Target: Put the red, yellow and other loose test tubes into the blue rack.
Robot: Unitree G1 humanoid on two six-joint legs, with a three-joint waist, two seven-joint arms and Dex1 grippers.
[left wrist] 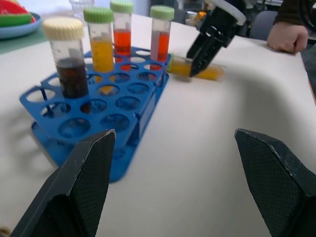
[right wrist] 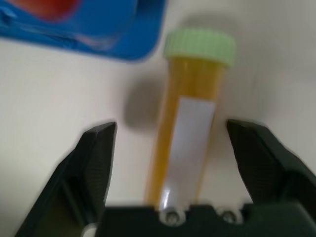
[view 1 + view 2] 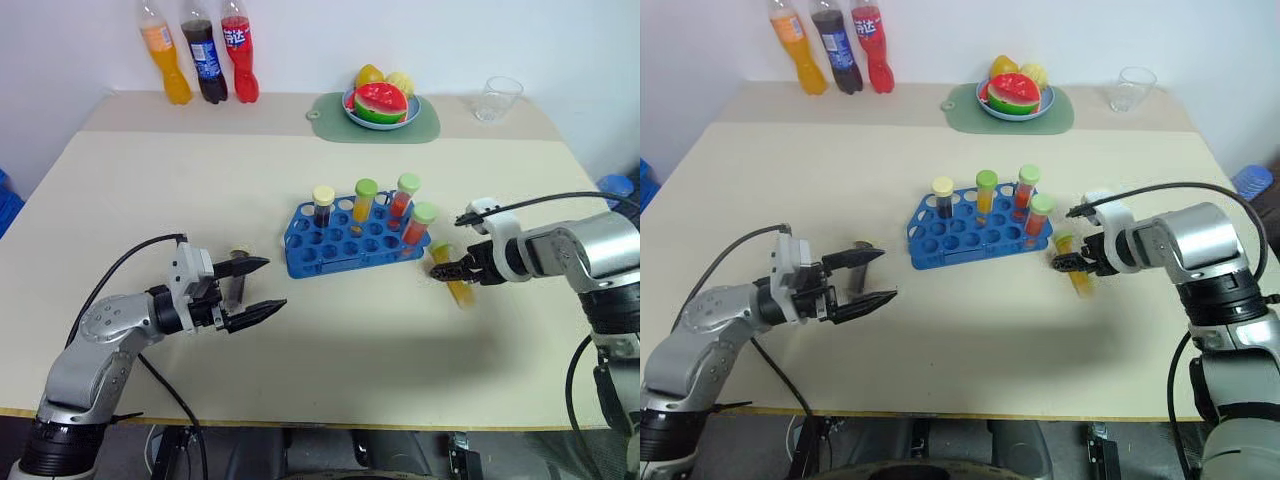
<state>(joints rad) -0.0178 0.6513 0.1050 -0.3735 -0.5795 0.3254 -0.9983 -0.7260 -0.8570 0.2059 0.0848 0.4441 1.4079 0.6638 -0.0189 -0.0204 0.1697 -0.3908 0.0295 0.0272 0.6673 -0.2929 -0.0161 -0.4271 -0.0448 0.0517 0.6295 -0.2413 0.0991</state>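
The blue rack (image 3: pixel 345 245) stands mid-table with several capped test tubes upright in it: a dark brown one (image 3: pixel 322 207), a yellow one (image 3: pixel 364 203) and two reddish ones (image 3: pixel 403 198). Just right of the rack a loose yellow test tube (image 3: pixel 458 288) with a green cap lies flat on the table. My right gripper (image 3: pixel 441 270) points down over it, open, its fingers (image 2: pixel 94 158) either side of the tube (image 2: pixel 190 133) with gaps between. My left gripper (image 3: pixel 275 283) hovers open left of the rack, holding nothing. A dark pale-capped test tube lies flat on the table beneath its fingers.
Three soda bottles (image 3: pixel 200 60) stand at the back left. A plate of fruit (image 3: pixel 380 105) on a green mat and a clear cup (image 3: pixel 498 97) are at the back right. A person's hand (image 1: pixel 286 37) rests beyond the table's far right edge.
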